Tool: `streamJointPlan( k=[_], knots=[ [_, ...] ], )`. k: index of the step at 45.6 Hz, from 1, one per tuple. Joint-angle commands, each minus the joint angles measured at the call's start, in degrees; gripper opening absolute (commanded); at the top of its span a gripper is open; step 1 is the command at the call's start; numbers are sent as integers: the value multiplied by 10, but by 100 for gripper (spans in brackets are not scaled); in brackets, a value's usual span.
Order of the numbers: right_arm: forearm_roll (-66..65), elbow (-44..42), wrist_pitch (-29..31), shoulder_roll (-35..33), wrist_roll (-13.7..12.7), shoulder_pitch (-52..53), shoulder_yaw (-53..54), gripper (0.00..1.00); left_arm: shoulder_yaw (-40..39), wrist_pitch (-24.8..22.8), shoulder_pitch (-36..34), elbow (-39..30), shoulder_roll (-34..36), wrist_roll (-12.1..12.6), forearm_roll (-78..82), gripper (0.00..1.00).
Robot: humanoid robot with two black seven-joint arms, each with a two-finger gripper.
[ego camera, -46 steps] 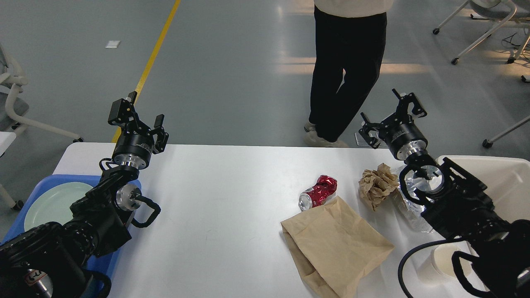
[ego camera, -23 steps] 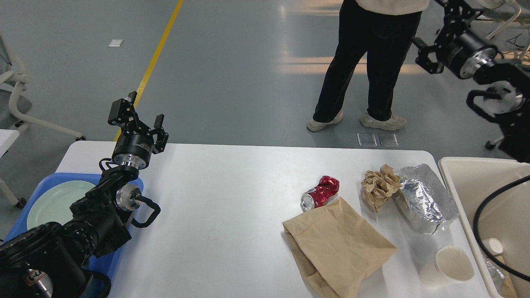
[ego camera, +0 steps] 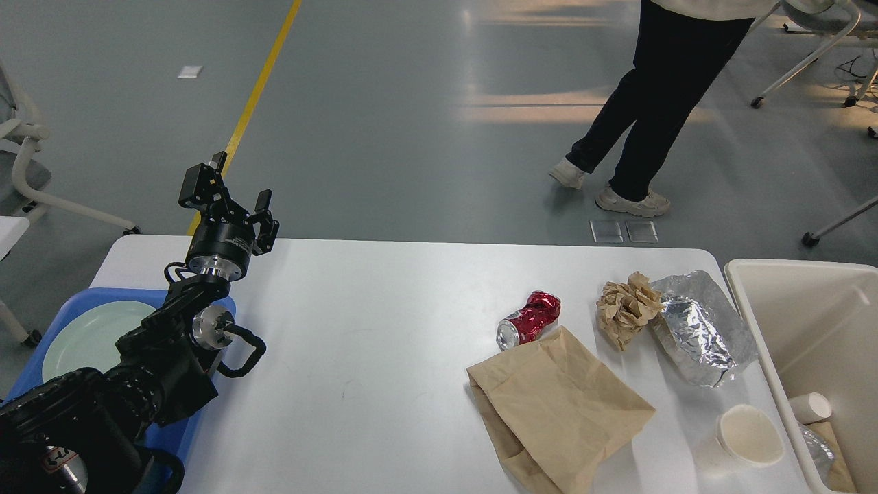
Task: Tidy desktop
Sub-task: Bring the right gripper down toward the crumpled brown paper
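Hovering over the desktop (ego camera: 357,329) near its far left corner, left gripper (ego camera: 230,195) with fingers spread, empty. Crushed can (ego camera: 528,319), bag (ego camera: 559,408), foil (ego camera: 699,329), cup (ego camera: 748,436) lying at right. Right gripper out of view.

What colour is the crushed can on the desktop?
Red with a silver top, the crushed can shows best in the head view.

I see a smooth grey polished floor (ego camera: 384,137) crossed by a yellow painted line (ego camera: 264,72) at the left, warm light patches (ego camera: 528,110) reflecting near the top, and white-framed wheeled chairs (ego camera: 820,41) at the upper right.
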Motion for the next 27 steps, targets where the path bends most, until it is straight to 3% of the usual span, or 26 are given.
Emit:
streamJointPlan(
  k=[1, 18, 27],
  knots=[
    [-1, 0, 6, -3, 1, 42, -135, 100, 0, 0, 0, 0, 0, 0, 0, 97],
    [-182, 4, 106, -11, 2, 128, -347, 100, 0, 0, 0, 0, 0, 0, 0, 97],
    [-213, 5, 222, 1, 3, 156, -379, 100, 0, 0, 0, 0, 0, 0, 0, 97]
  ],
)
